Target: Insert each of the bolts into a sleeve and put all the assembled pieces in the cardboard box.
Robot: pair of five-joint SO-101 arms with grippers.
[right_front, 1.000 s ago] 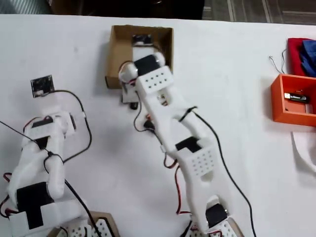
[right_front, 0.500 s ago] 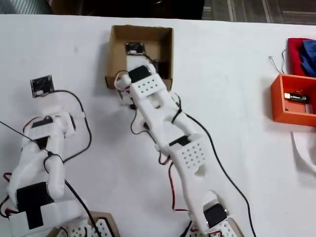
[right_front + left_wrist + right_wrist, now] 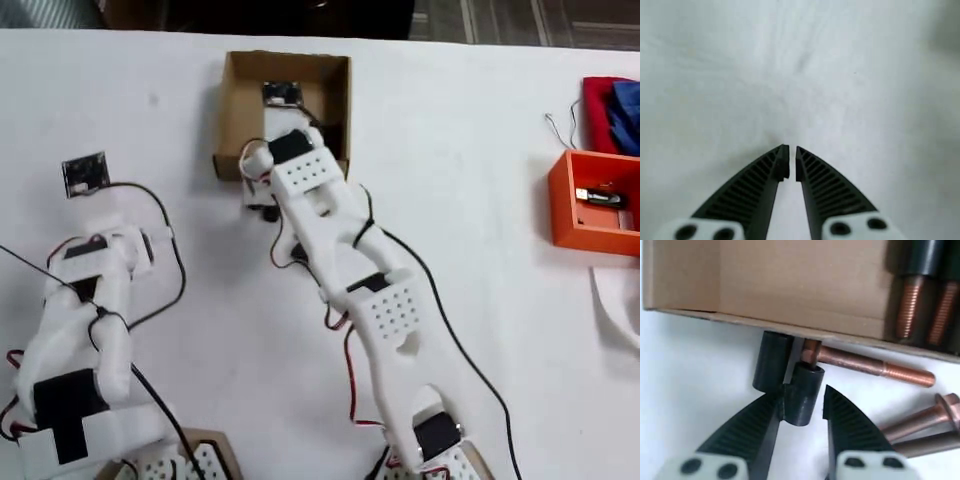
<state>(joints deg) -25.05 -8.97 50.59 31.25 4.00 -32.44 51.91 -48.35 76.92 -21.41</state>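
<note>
The left gripper [image 3: 790, 148] is pointing down at the white table [image 3: 480, 200], its fingers pressed almost together on nothing. The right gripper [image 3: 804, 390] is straddling a black sleeve [image 3: 807, 377] just outside the cardboard box [image 3: 790, 285], jaws parted, one finger touching it. A copper bolt [image 3: 865, 365] is lying along the box wall, and two assembled pieces [image 3: 920, 262] are lying inside.

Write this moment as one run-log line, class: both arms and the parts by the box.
left jaws: shut, over table | right jaws: open around sleeve beside cardboard box | loose bolts nearby
</note>
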